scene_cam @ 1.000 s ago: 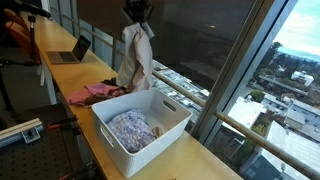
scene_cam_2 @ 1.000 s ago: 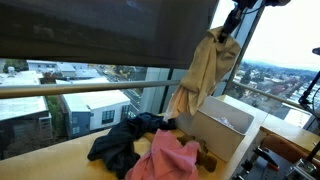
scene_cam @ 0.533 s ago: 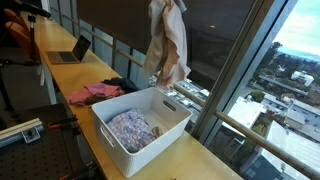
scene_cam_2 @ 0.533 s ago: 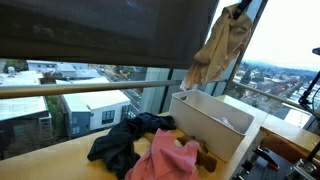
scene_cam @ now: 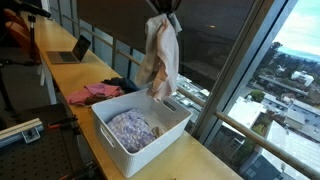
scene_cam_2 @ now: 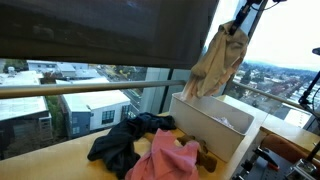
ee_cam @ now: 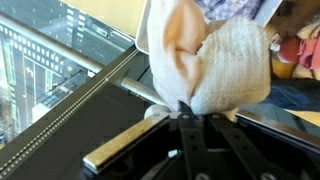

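In an exterior view the pincer (scene_cam: 165, 10), clamped shut on the beige cloth (scene_cam: 160, 55), has swung it sideways and raised it; the cloth now dangles below, over the white bin (scene_cam: 172, 128). In an exterior view a dark garment (scene_cam_2: 118, 142) lies on the counter (scene_cam_2: 60, 160), well off to the side. The wrist view shows the pinched folds.

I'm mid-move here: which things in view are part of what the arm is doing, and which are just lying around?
In hand:
- end effector, shut on the beige cloth hanging from it
- white basket, just below the cloth

Lying about:
- patterned cloth, inside the basket
- pink cloth and dark cloth, on the counter
- laptop, farther along
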